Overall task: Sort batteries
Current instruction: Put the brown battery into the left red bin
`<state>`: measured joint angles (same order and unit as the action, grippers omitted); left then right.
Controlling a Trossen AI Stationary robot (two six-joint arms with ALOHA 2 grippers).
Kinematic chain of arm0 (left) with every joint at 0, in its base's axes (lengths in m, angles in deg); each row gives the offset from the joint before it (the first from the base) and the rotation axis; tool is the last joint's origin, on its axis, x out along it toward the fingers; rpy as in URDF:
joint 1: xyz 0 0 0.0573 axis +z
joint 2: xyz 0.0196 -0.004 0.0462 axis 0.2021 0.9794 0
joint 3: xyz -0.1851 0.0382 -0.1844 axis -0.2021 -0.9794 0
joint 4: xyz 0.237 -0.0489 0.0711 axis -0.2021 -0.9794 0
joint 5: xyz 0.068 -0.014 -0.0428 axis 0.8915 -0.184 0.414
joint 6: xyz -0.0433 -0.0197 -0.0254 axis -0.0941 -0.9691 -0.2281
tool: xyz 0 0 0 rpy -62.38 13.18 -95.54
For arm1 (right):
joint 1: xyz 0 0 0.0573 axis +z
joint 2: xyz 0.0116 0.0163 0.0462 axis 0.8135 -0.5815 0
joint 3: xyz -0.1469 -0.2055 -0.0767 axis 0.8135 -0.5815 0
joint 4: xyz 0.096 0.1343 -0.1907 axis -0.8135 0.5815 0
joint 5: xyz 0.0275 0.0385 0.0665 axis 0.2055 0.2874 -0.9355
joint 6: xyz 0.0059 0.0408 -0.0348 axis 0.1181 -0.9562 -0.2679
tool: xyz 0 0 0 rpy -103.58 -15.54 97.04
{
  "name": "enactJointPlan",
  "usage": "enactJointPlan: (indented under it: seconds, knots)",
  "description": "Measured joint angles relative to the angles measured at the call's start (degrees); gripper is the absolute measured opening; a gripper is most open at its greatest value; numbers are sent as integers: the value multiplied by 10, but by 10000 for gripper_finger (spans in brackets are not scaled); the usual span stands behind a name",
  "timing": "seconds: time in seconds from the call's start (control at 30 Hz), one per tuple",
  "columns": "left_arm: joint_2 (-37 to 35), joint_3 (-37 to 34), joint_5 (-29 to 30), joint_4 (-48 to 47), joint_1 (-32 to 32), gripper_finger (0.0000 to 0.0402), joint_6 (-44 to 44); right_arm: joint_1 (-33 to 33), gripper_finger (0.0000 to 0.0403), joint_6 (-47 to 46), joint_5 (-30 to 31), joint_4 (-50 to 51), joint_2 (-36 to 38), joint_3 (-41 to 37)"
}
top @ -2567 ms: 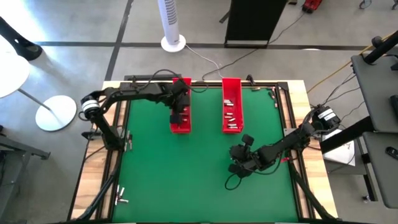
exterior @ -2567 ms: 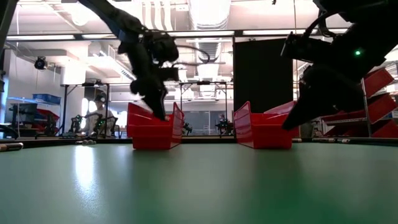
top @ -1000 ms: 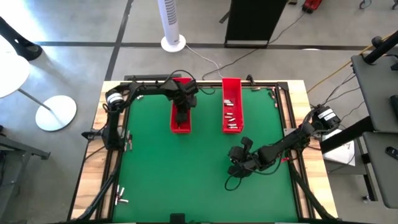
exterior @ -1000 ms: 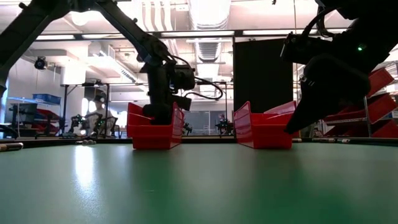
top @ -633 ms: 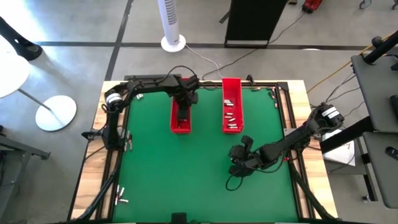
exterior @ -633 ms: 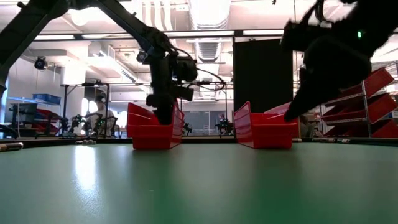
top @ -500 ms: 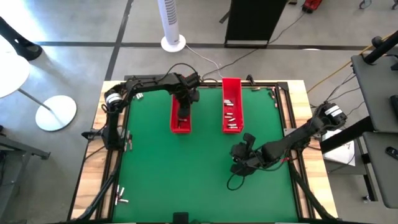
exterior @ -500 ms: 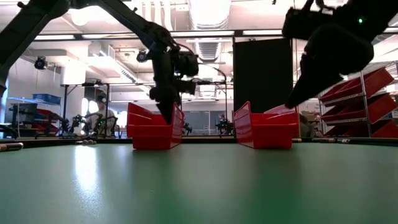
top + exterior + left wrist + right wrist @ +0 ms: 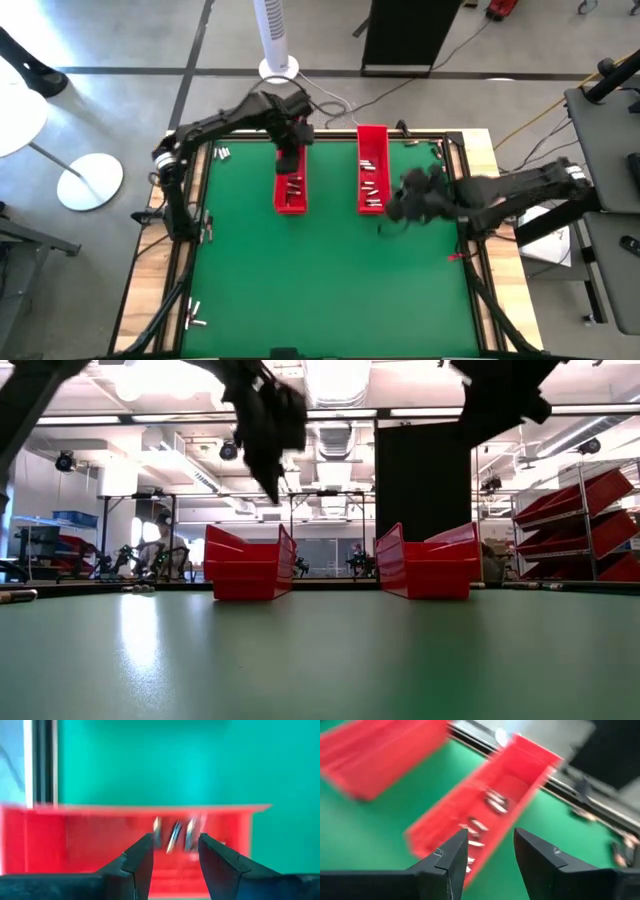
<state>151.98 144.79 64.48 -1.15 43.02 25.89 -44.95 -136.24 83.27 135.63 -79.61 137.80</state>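
Dark fingers of the left gripper stand spread with a clear gap between them and nothing pinched. Past their tips, in the left wrist view, lie a few silvery batteries on the floor of the left red tray. From above, the left gripper hangs over the far half of this left red tray, raised clear of it; the low view shows it well above the tray walls.

Right gripper fingers are likewise parted, with nothing between them. The right gripper looks down on the right red tray, in which a loose group of batteries lies along the floor. From above, the right gripper sits just beside the near end of the right red tray, on its outer side, and high off the surface; in the low view it shows only as a dark mass at the top edge.

Batteries in the left tray form a small cluster near the middle; those in the right tray are strung along its near half. Both trays rest parallel on the green mat, well apart from each other.

A few small silvery items lie on the green mat by the near left corner; I cannot tell what they are.
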Motion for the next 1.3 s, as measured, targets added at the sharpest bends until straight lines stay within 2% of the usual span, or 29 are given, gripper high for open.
enactJointPlan:
  seconds: [0.17,0.23,0.43,0.6,0.7,0.77,0.87,0.97,1.1,1.3]
  knots:
    - [-75,-42,-130,103,2,134,-13,-167,138,19,-83,38,22,-5]
    - [-105,-76,-162,156,-4,134,-33,-225,133,45,-104,33,19,-9]
    - [-209,-244,-170,346,-43,134,-80,-361,123,84,-167,29,-34,-18]
    - [-296,-430,-170,626,-81,134,-166,-441,130,104,-192,24,-99,-22]
    - [-329,-532,-167,800,-112,134,-228,-489,132,99,-207,-16,-131,-22]
    - [-343,-588,-167,900,-130,134,-252,-524,128,81,-218,-60,-151,-22]
    - [-353,-650,-166,1012,-151,134,-282,-575,122,-2,-221,-112,-180,-26]
    - [-354,-684,-166,1051,-157,134,-289,-606,119,-91,-237,-125,-210,-27]
    - [-361,-684,-163,1057,-156,134,-314,-618,120,-167,-234,-168,-245,-25]
    - [-370,-679,-166,980,-158,134,-317,-637,140,-241,-232,-242,-308,-24]
